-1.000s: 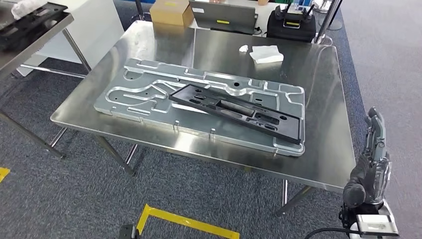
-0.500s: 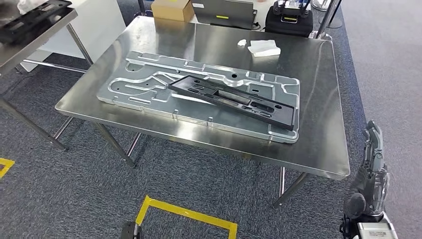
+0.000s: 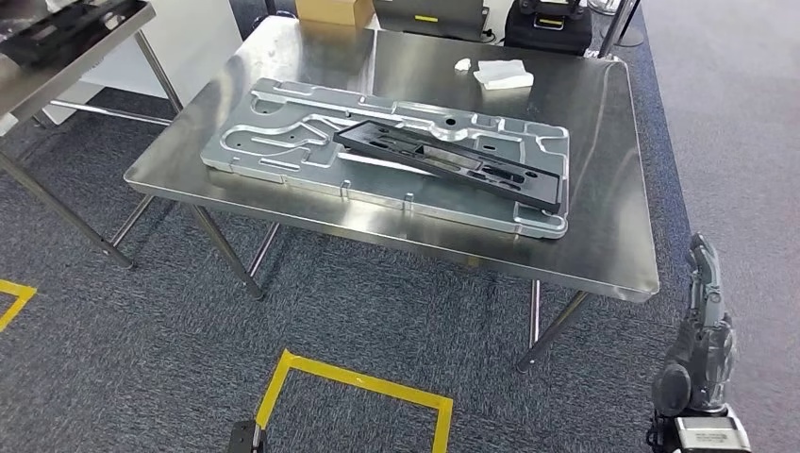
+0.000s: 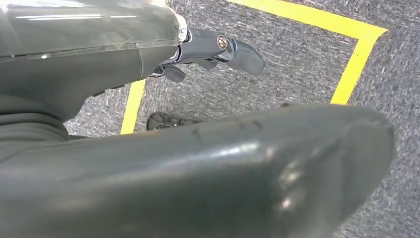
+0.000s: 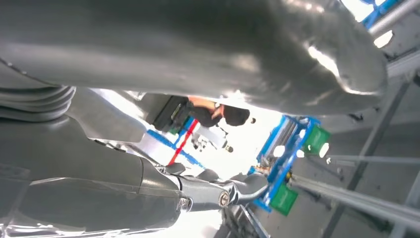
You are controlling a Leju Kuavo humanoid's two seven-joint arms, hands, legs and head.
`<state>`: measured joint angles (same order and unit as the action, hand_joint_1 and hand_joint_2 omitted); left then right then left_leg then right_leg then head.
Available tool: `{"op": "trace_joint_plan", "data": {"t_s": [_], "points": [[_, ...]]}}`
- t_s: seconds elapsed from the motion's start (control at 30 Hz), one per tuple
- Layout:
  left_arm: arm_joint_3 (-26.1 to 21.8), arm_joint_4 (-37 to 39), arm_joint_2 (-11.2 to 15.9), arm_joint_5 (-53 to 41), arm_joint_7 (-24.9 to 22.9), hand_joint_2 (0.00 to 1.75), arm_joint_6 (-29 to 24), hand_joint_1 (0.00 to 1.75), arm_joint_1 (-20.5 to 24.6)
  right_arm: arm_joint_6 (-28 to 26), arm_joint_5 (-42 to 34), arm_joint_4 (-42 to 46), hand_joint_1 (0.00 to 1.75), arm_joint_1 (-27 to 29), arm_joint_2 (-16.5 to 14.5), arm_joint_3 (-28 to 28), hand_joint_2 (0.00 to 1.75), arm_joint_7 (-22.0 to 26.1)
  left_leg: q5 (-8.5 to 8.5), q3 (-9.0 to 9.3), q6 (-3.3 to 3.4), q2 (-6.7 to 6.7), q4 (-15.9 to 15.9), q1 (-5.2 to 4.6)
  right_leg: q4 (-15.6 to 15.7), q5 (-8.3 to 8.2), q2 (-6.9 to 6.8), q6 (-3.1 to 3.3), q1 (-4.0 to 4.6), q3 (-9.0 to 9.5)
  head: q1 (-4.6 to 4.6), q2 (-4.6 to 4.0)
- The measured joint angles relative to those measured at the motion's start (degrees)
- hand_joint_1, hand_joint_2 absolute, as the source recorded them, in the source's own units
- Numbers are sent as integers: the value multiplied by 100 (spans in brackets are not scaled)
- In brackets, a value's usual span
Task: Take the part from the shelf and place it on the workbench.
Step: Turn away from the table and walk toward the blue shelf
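A long black part (image 3: 448,162) lies slanted on a silver machined plate (image 3: 283,142) on the steel workbench (image 3: 613,236). In the head view my right hand (image 3: 703,330) hangs low at the lower right, off the bench's near right corner, fingers straight and holding nothing. The right wrist view shows that hand (image 5: 198,49) with its fingers (image 5: 218,191) apart and nothing between them. In the left wrist view my left hand (image 4: 198,163) hangs over the carpet with its fingers (image 4: 218,49) spread from the thumb, also holding nothing.
A steel shelf (image 3: 57,66) at the upper left carries another black part (image 3: 57,28). White cloths (image 3: 503,74) lie at the bench's far side, with a cardboard box (image 3: 335,9) and a black case (image 3: 552,24) behind. Yellow tape (image 3: 358,382) marks the grey carpet.
The whole view has shifted: the bench now sits higher and farther off, with more carpet showing, so the camera moved. The black part stays on the plate. My right hand hangs lower.
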<state>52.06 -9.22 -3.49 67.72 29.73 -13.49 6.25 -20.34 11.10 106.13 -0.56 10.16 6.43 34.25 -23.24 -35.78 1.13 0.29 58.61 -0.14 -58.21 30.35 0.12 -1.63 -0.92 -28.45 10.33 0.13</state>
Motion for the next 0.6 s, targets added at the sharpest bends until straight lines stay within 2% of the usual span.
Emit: {"op": "trace_joint_plan", "data": {"t_s": [0.07, 0.1, 0.13, 0.17, 0.23, 0.27, 0.3, 0.33, 0.37, 0.4, 0.47, 0.5, 0.53, 0.6], "points": [[2, 0, 0, 3, -25, 0, 8, 0, -8, 4, 2, -2, 0, 70, -11, -24, 0, 3, 59, -19, -73, -5, 2, 6, 55, -46, -6, 83, 7, -19, 0, -1], [2, 0, 1, 8, -28, 0, 9, 0, -19, 15, 5, -3, 0, 105, -22, -32, 0, 4, 13, -49, -107, -11, 40, 14, 67, -96, -17, 133, -3, -52, 0, -1], [2, 0, 1, 13, -23, 0, 9, 0, -35, 26, 12, -4, 0, 139, -37, -35, 0, 7, -136, -101, -137, -18, 160, 20, 82, -154, -29, 185, -16, -98, 0, -1], [2, 0, 2, 17, -15, 0, 9, 0, -51, 36, 20, -8, 0, 172, -56, -35, 0, 10, -378, -180, -164, -23, 388, 29, 93, -217, -39, 225, -29, -161, 0, -2], [2, 0, 1, 20, 10, 0, 10, 0, -76, 46, 37, -18, 0, 243, -93, -35, 0, 14, -939, -366, -206, -25, 1091, 43, 88, -335, -45, 256, -21, -316, 1, -1], [2, 0, 1, 19, 21, 0, 14, 0, -84, 48, 45, -24, 0, 280, -107, -35, 0, 14, -1085, -415, -223, -25, 1411, 46, 84, -397, -46, 251, -18, -401, 1, -1], [2, 0, 1, 17, 30, 0, 19, 0, -89, 48, 55, -28, 0, 315, -115, -35, 0, 15, -1096, -396, -233, -25, 1593, 48, 77, -458, -48, 242, -16, -485, 1, -1], [2, 0, 1, 16, 34, 0, 26, 0, -92, 45, 63, -32, 0, 349, -121, -35, 0, 17, -990, -289, -235, -25, 1589, 49, 71, -514, -50, 231, -16, -563, 1, -1], [2, 0, 1, 15, 36, 0, 32, 0, -92, 43, 77, -33, 0, 386, -125, -35, 0, 22, -818, -73, -225, -25, 1373, 50, 62, -569, -50, 216, -16, -637, 1, -1], [2, 0, 2, 14, 37, 0, 36, 0, -89, 40, 93, -33, 0, 423, -128, -35, 0, 31, -678, 221, -205, -26, 1003, 50, 51, -620, -51, 199, -16, -699, 1, 0], [2, 0, 3, 13, 37, 0, 38, 0, -76, 38, 126, -31, 0, 492, -137, -35, 0, 57, -652, 815, -140, -32, 141, 28, 31, -715, -50, 144, -2, -787, 1, 0], [2, 0, 3, 14, 40, 0, 32, 0, -71, 38, 139, -30, 0, 517, -145, -35, 0, 70, -706, 971, -105, -34, -128, 14, 30, -762, -50, 110, 1, -804, 1, -1], [2, 0, 4, 15, 42, 0, 23, 0, -72, 41, 150, -31, 0, 534, -154, -35, 0, 84, -745, 1030, -70, -35, -264, -3, 38, -809, -51, 72, 4, -812, 1, -1], [3, 0, 0, 16, 46, 0, 1, 0, -86, 63, 163, -46, 0, 552, -168, -35, 0, 106, -665, 964, 12, -21, -292, 0, 41, -849, -44, -3, -8, -837, 1, -1]]}}
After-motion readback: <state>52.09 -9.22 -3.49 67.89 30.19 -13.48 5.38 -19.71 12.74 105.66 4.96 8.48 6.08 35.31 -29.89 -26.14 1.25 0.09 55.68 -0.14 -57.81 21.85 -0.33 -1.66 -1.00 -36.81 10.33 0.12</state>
